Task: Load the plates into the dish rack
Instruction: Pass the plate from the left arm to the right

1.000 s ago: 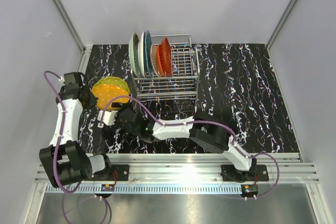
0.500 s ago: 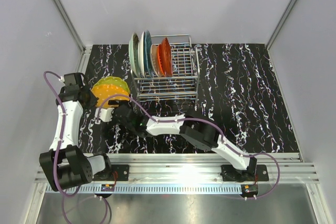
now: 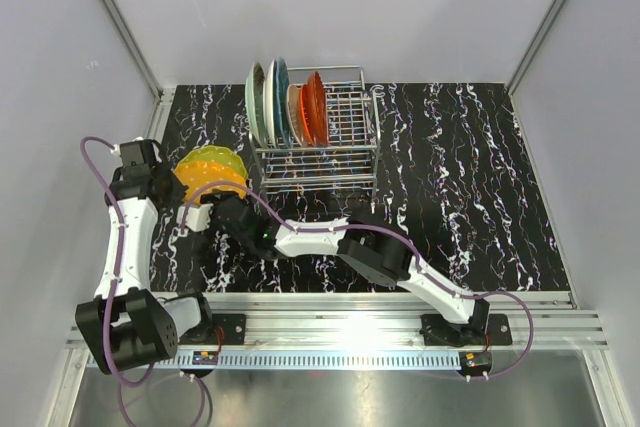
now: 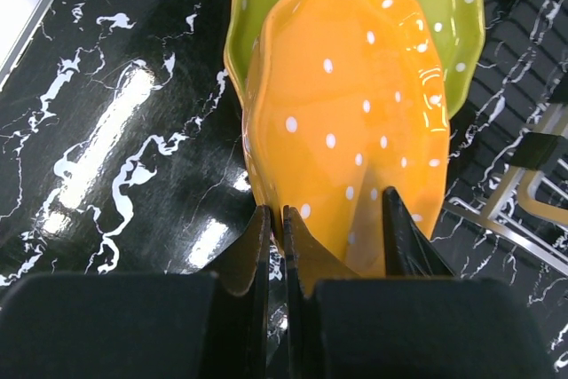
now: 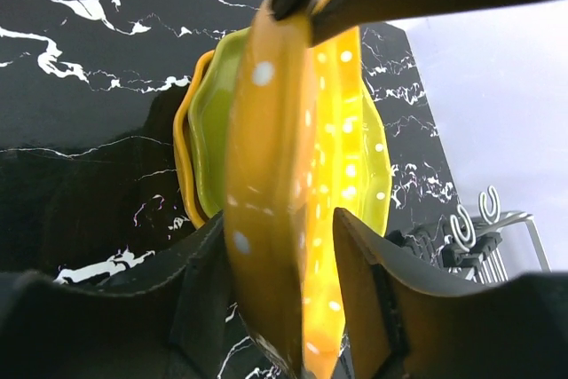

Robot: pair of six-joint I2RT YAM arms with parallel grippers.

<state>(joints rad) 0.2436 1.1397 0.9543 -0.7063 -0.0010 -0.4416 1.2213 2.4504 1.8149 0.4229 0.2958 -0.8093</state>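
An orange plate (image 3: 200, 183) with white dots is tilted up on its edge over a yellow-green dotted plate (image 3: 212, 159) at the table's left. My left gripper (image 3: 168, 183) is shut on the orange plate's rim (image 4: 266, 175), as the left wrist view shows (image 4: 275, 219). My right gripper (image 3: 207, 215) is open, its jaws on either side of the orange plate's opposite edge (image 5: 266, 175), with a gap at one finger (image 5: 280, 219). The dish rack (image 3: 330, 162) holds mint green (image 3: 257, 102), teal (image 3: 280, 95), cream (image 3: 295, 112) and red-orange (image 3: 314, 107) plates upright.
Another orange-yellow plate rim (image 5: 181, 157) shows under the yellow-green plate (image 5: 209, 122). The rack's wire corner (image 4: 532, 188) lies just right of the plates. The right arm stretches across the table's front towards the left. White walls enclose the black marbled table (image 3: 460, 167).
My right gripper has moved left until its jaws straddle the orange plate's edge. The left gripper has kept its hold on the rim and shifted slightly.
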